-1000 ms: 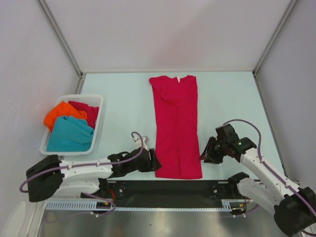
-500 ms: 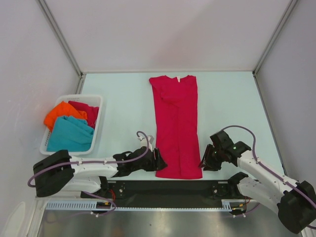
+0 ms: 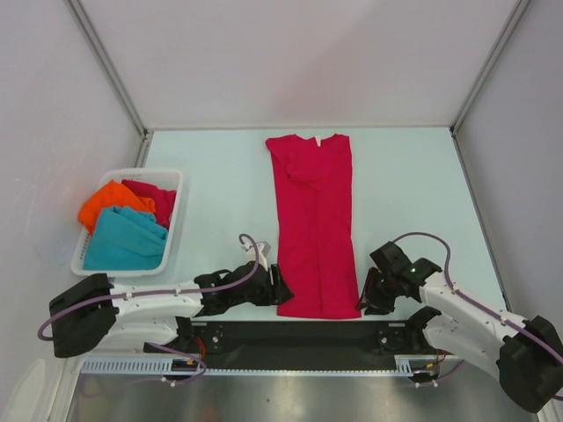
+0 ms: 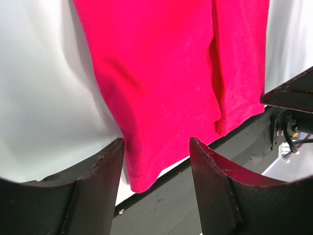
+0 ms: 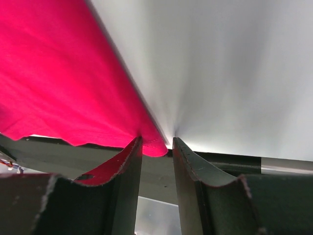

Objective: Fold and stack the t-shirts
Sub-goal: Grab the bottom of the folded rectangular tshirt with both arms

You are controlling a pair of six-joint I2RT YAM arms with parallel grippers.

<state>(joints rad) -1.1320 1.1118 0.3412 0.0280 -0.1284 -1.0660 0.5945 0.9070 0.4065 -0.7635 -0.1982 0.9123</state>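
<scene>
Since a second ago my right arm has swung in and toward the near edge, so the right gripper (image 3: 363, 301) now sits low at the near right corner of the spread red t-shirt (image 3: 315, 220). The left gripper (image 3: 281, 290) has barely shifted and is at the near left corner.

The shirt lies flat on the bench (image 3: 220, 167), folded into a long strip, collar at the far end and hem at my end. Its hem comes close to the black base rail (image 3: 299, 336) that runs between the arms.

From the left wrist view, the fingers stand well apart with the hem corner lying in the gap, not pinched. From the right wrist view, the fingers are apart by only a narrow gap, and the shirt's corner lies right at its mouth. I see no cloth clamped there either.

Well off to the left is the white basket (image 3: 173, 175), holding an orange t-shirt (image 3: 106, 202), a teal t-shirt (image 3: 127, 239) and a second red t-shirt (image 3: 155, 197), all bunched. My left arm stretches along the bench just in front of it.
</scene>
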